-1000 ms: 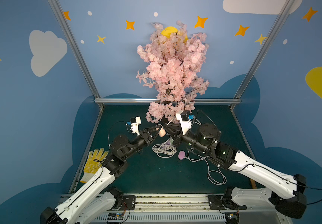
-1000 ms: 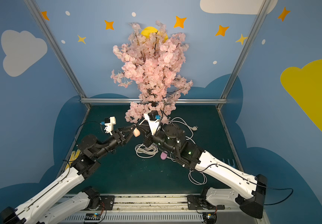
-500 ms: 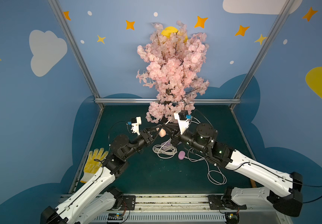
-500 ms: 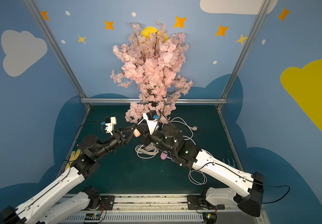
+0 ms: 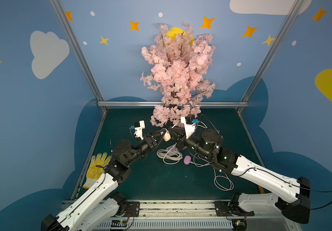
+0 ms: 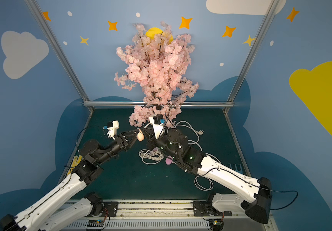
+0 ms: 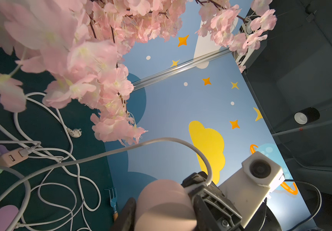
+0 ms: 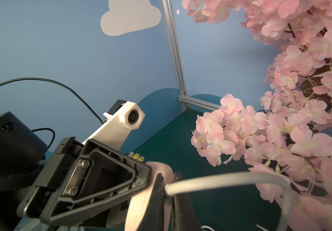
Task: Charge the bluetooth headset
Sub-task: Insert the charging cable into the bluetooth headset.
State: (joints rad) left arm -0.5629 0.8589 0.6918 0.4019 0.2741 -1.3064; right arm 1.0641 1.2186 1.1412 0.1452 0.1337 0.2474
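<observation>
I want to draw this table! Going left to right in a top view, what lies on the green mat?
Yellow glove → coiled white cord → purple oval case → loose white cord loop.

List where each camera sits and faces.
Both top views: high in front, looking down on table, blossom tree; left end effector opposite right end effector.
Left wrist: along its end effector gripping the pink case, toward the right wall.
Right wrist: along its end effector pinching the white cable, toward the left wall.
Shared by wrist views: case, cable.
</observation>
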